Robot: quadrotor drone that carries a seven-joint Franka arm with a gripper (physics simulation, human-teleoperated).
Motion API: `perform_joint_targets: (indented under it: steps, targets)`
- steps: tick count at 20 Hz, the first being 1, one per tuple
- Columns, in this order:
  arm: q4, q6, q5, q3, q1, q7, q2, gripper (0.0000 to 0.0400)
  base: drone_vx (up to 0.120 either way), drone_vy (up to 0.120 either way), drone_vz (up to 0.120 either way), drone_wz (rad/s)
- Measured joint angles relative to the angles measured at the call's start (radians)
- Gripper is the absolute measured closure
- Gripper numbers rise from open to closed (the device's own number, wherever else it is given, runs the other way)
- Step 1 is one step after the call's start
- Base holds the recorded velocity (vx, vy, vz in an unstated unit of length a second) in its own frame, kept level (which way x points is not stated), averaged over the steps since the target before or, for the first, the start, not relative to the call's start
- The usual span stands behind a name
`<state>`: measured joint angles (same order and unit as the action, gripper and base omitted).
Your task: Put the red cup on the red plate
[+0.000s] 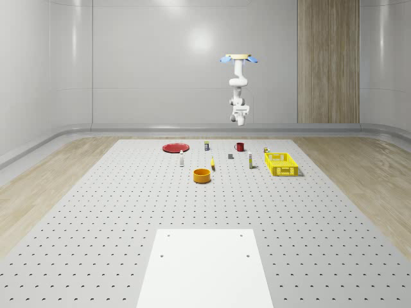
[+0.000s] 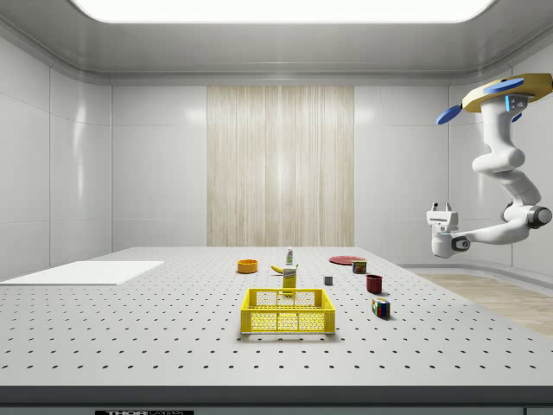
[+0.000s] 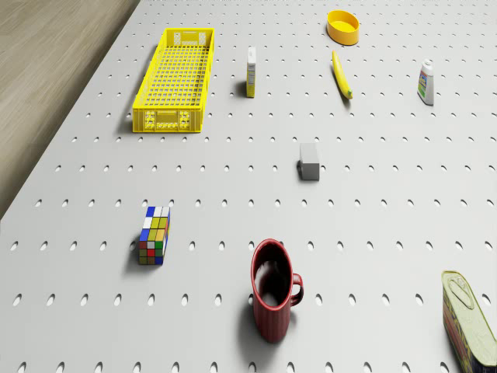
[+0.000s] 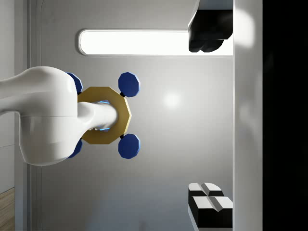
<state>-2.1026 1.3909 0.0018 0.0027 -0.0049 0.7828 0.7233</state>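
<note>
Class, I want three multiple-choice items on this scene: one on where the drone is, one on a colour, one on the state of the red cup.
1. The drone is:
A. resting on the table
B. hovering above the table
C. inside the crate

2. The crate is:
A. yellow
B. blue
C. green

3. The red cup is:
A. on the red plate
B. held by the gripper
C. standing upright on the table

Answers: 1 B, it hangs high in the side view; 2 A, seen in the whole-scene view; 3 C, it stands alone, apart from the red plate.

Drone [image 1: 239,58] hovers high, off to one side of the red cup [image 3: 273,289], air between them clear. Nearest clutter around cup: Rubik's cube [image 3: 154,235], grey block [image 3: 309,161], tin can [image 3: 468,318], all apart from it. Red plate [image 1: 175,147] sits unobstructed, white bottle [image 1: 182,159] just beside it.
</note>
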Motion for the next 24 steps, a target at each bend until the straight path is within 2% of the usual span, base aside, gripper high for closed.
perform_joint_targets:
  steps: [7,24]
  targets:
    - [0.051,-0.026,0.0,0.001,-0.001,-0.001,-0.019,0.0,0.12,-0.114,0.0,0.0]
    - [0.057,-0.023,0.0,0.003,-0.004,-0.001,-0.016,0.0,0.12,0.0,0.0,0.0]
